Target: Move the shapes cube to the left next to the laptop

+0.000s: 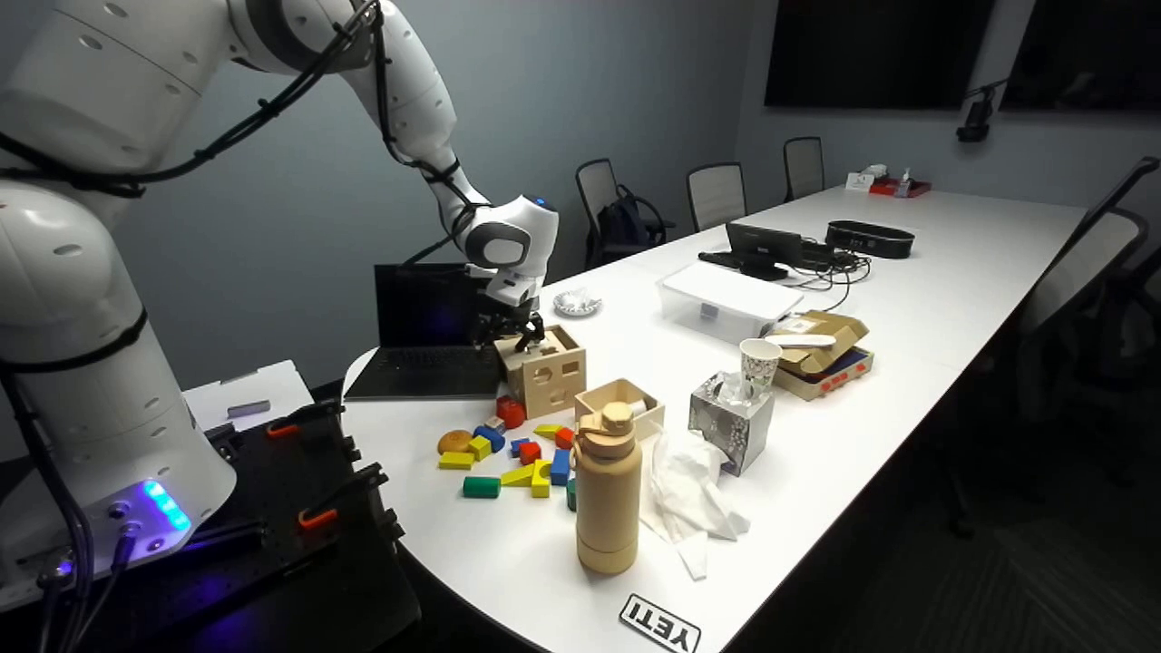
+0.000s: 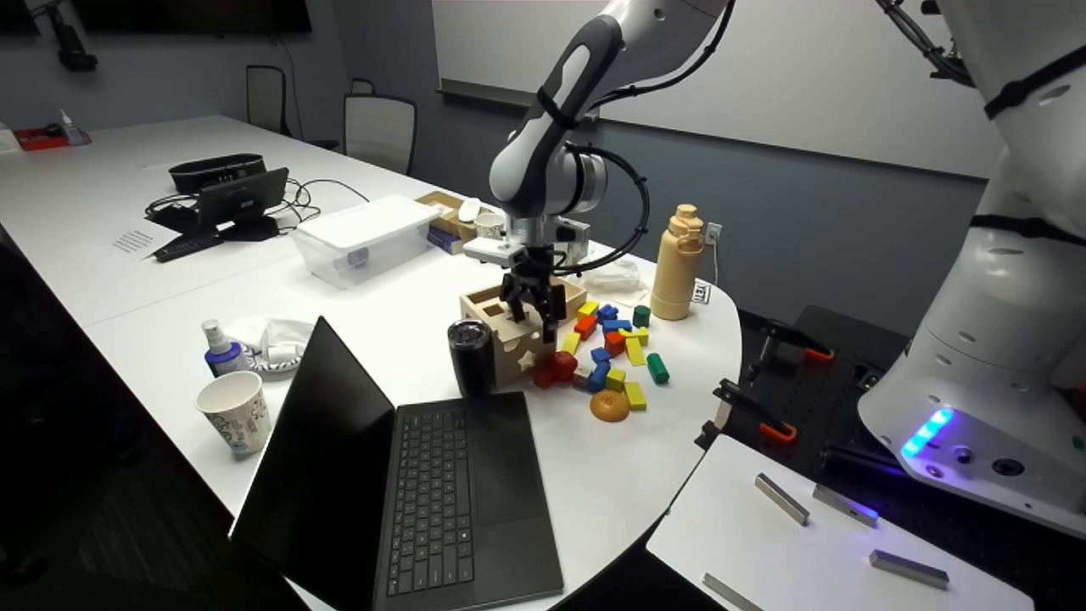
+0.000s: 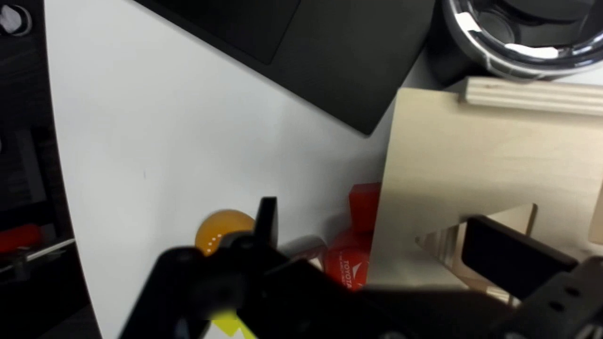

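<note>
Left: laptop (image 1: 424,363), lid up, one corner just beside the shapes cube (image 1: 547,390) to its right; black tumbler (image 2: 472,361) by the cube's left wall. Cube: light, stiff, smooth wood, we judge. We'd pinch the near wall, wary that the top panel may slide. Arm (image 1: 408,100) slopes out and down, wrist vertical; gripper (image 2: 533,321) spread wide over the near edge, one finger at the top's triangular hole, in or above unclear.
</note>
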You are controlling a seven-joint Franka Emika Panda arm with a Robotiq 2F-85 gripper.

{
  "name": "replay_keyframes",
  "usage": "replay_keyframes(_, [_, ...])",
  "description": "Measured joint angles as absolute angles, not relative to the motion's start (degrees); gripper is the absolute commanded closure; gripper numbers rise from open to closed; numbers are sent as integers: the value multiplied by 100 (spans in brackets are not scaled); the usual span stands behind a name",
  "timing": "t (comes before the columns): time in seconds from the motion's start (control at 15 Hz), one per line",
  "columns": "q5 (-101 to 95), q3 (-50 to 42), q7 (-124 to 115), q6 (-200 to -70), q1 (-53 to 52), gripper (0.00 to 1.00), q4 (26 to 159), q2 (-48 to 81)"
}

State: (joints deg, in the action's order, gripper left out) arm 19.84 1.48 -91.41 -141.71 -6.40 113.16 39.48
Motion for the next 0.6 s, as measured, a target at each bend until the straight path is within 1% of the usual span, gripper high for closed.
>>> replay_keyframes(0.6, [2185, 362, -9119, -14087, -571, 0, 11420, 3925])
